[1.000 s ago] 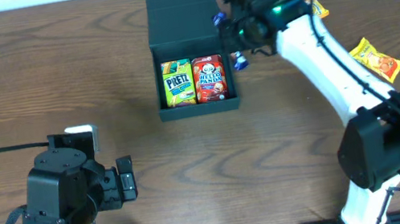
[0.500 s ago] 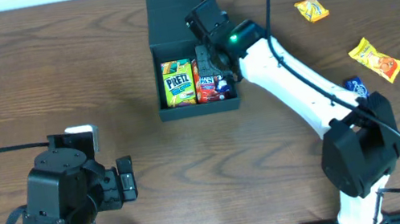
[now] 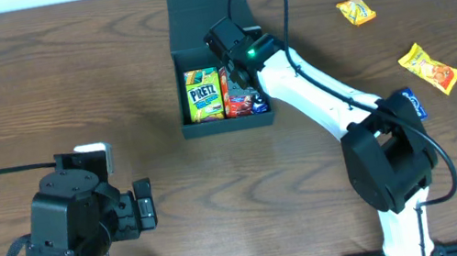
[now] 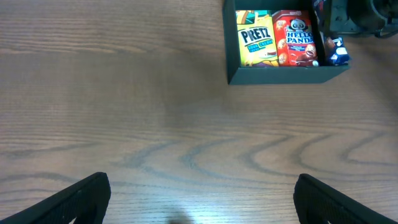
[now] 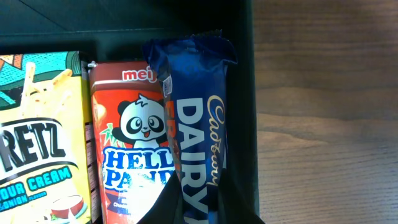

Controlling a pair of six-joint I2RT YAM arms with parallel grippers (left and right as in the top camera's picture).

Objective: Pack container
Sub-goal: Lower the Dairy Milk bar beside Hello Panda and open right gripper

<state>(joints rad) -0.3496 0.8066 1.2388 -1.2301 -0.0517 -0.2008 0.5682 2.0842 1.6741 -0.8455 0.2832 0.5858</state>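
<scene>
We see a brown wood-grain worktop (image 3: pixel 63 81) filling the overhead view, with a thin pale strip beyond its far edge. The dark teal-black matte cardboard container (image 3: pixel 228 125) sits at the far middle of the worktop, its flap lid laid open towards the far edge. Inside, a yellow-green Pretz box (image 3: pixel 203 95) lies on the left with a red Hello Panda box (image 3: pixel 241 103) beside it.

The right end effector (image 5: pixel 199 205) is over the container's right side, closed narrowly on a blue foil-wrapped Cadbury Dairy Milk bar (image 5: pixel 196 143). The bar runs between the Hello Panda box and the container's right wall. The left end effector (image 4: pixel 202 205) hangs low at the near left with its fingers spread wide and nothing between them.

A broad stretch of open wood lies between it and the container's front wall. To the right, two yellow snack packets (image 3: pixel 356 9) (image 3: pixel 429 68) lie well apart from the container, and a small blue packet (image 3: pixel 410 102) shows beside the right arm
</scene>
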